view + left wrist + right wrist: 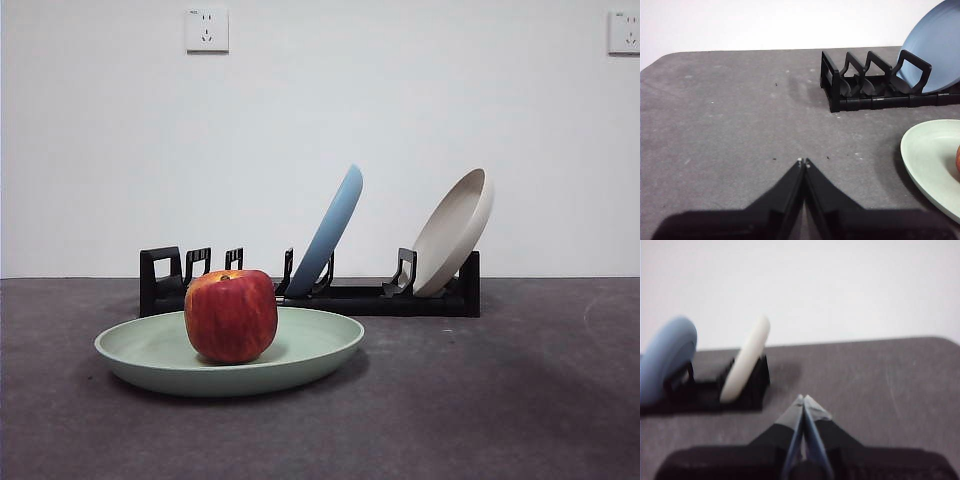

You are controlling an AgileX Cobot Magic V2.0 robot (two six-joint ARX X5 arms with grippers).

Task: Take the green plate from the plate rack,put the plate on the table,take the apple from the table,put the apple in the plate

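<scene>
— Apple and plate first: where are they?
— The round red apple with yellowish streaks (231, 315) sits in the wide, shallow, pale mint-green plate (310, 350), which lies flat on the dark grey mottled table (500, 400), near and left of centre. In the left wrist view the plate is cut off by the frame edge and only a sliver of apple shows.
— And behind them?
— The long, low black plastic plate rack (350, 297) stands farther back. The apple hides part of its left end. A light blue plate (328, 232) leans in a middle slot; a beige plate (455, 232) leans at the right end.
— Any writing?
— Two white wall sockets (207, 30) carry tiny print, too small to read.
— The grippers?
— The left gripper (803, 162) has its jaws pressed together, empty, over bare table left of the plate. The right gripper (803, 398), blurred, also looks closed, right of the rack.
</scene>
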